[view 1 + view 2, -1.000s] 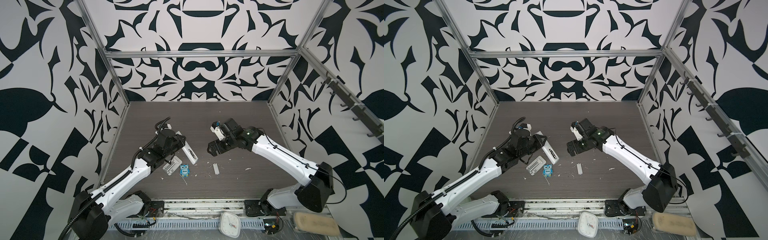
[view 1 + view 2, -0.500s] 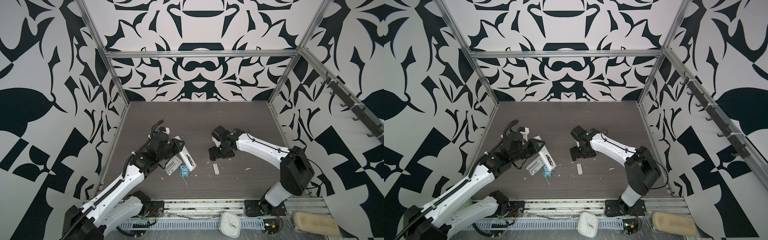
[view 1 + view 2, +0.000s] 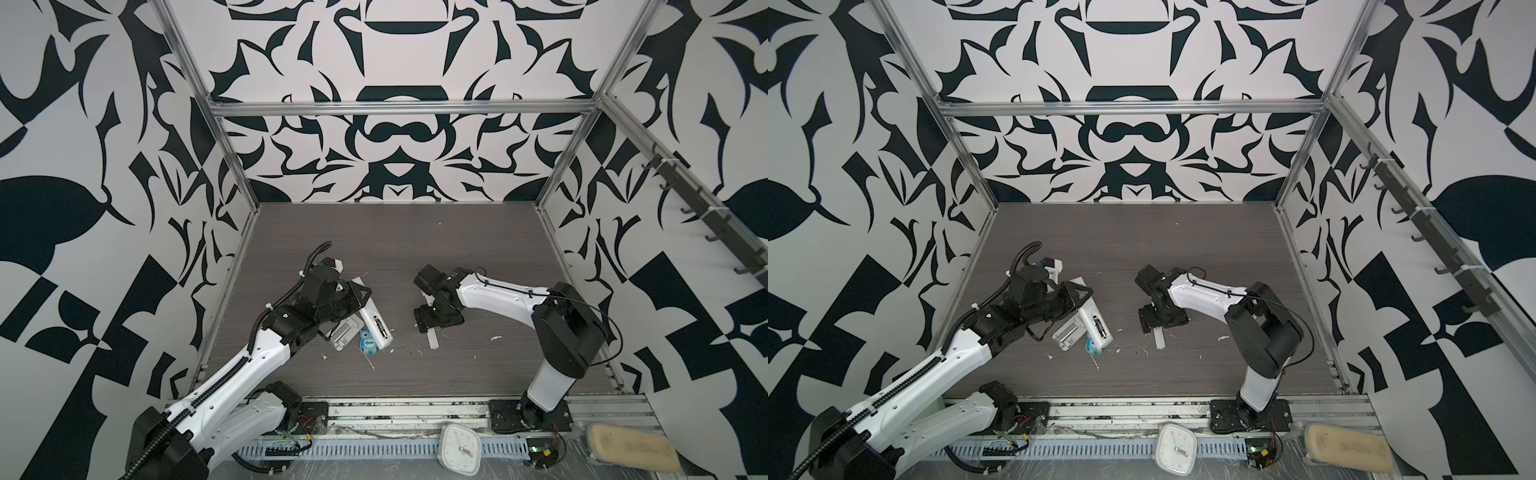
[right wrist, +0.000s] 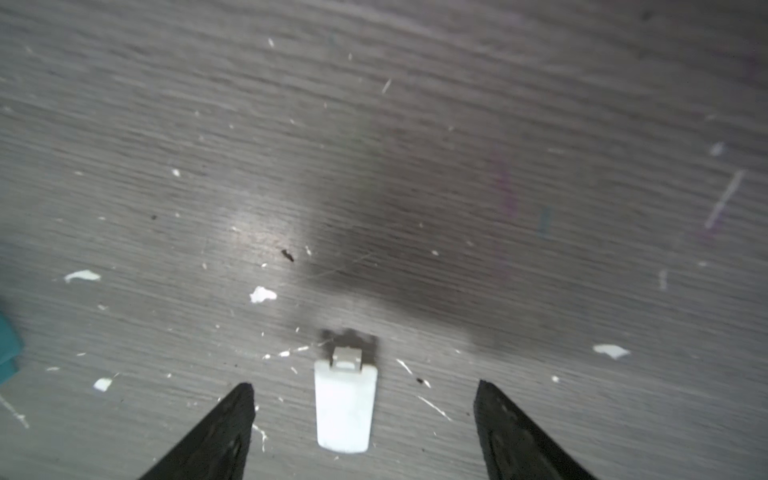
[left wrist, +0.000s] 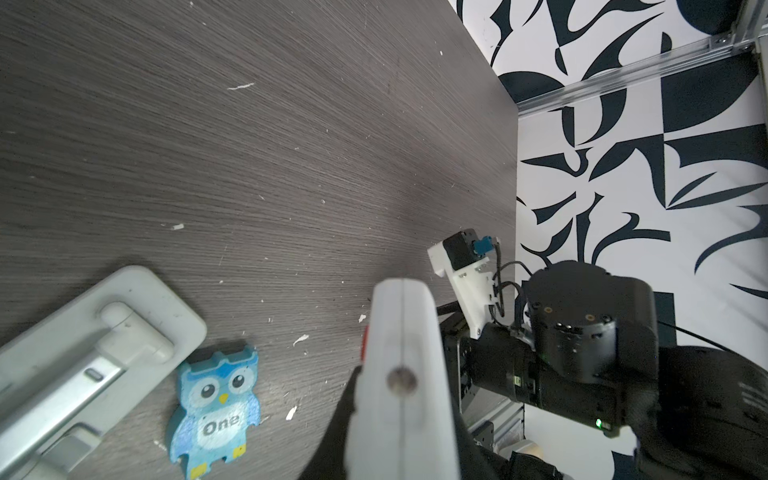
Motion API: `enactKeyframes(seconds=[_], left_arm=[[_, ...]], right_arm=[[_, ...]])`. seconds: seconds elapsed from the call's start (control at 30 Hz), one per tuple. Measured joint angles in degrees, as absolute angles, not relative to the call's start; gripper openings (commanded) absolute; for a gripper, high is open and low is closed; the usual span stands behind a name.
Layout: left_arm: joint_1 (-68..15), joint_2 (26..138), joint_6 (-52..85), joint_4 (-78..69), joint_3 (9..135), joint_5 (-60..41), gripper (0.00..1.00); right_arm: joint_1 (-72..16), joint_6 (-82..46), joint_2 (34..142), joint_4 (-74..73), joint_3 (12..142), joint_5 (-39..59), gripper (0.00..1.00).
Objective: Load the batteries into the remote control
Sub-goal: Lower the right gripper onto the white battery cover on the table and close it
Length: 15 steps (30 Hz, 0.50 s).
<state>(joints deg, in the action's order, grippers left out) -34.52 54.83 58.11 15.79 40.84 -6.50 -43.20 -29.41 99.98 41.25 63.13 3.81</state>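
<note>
The remote control [image 3: 375, 322] is clasped by the left gripper [image 3: 358, 296] at its upper end. In the left wrist view dark fingers [image 5: 338, 419] are seen pressed against both sides of the white body, which is viewed end-on. In both top views the remote is held at a slant over the dark wood-grain table [image 3: 415, 249], with its lower end just beside a small blue owl figure [image 3: 369, 343] marked "One". Whether that end touches the table cannot be told. A dark recess is seen in the upward face near the lower end. Narrow dark shapes in it are taken to be the batteries [image 3: 1097, 326], but no more can be made out. A grey-white tray [image 3: 337, 341] is laid flat beside the owl figure, partly under the left arm.

The right gripper [image 4: 365, 384] is pointed down at the table, well apart from the remote, and its jaws are spread wide with nothing between them in contact. A small white battery cover [image 4: 344, 405] is seen lying flat on the table between the two black fingertips [image 4: 232, 415], touched by neither. White flecks are scattered over the table around it.
</note>
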Motion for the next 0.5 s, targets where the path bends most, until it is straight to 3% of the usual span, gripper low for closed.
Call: enactKeyframes(seconds=[0.23, 0.5], left_arm=[[-34.5, 54.8, 58.2, 15.9, 40.8, -6.5, 0.08], [-34.5, 54.8, 58.2, 16.2, 40.8, -6.5, 0.08]], right_arm=[[-44.8, -29.9, 102.3, 39.7, 62.8, 3.4, 0.67], [-45.2, -29.8, 102.5, 40.0, 62.8, 2.7, 0.59]])
